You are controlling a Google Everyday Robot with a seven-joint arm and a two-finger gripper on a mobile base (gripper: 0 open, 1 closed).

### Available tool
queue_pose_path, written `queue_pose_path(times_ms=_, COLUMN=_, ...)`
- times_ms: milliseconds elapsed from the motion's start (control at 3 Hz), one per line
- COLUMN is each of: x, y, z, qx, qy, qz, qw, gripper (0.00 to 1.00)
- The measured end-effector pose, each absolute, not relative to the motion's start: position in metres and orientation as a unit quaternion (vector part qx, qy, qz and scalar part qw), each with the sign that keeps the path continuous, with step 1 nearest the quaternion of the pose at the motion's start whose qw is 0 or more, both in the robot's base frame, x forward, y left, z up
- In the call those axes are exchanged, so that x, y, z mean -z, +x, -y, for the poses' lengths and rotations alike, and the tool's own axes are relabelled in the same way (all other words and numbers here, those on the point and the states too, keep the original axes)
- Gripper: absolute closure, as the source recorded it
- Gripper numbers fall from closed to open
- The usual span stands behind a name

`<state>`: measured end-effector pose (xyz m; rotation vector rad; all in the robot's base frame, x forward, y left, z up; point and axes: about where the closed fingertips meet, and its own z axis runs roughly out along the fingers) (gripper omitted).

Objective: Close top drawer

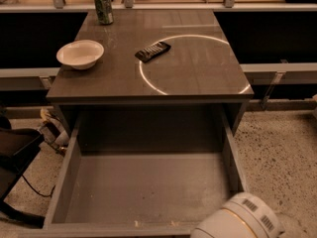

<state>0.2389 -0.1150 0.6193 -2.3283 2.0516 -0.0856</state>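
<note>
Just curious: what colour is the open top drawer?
Top drawer is plain grey, camera view. Tool out of view; only a white arm part shows bottom-right.

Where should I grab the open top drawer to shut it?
Its front panel, midway along, coming from the front: the top drawer stands pulled out, so that face should take a straight push. Gripper not in view; only the arm's white casing shows, lower right.

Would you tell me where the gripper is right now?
In the camera view the gripper is out of sight; only the white arm shows at the bottom right edge, by the front right corner of the open top drawer.
</note>
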Motion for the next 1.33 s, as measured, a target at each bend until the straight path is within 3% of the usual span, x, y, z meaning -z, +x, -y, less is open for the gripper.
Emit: queue_pose_path(times_ms=1333, x=-0.616, y=0.338, z=0.096, qx=0.029, qy=-0.746, qz=-0.665, qw=0.034, gripper=1.0)
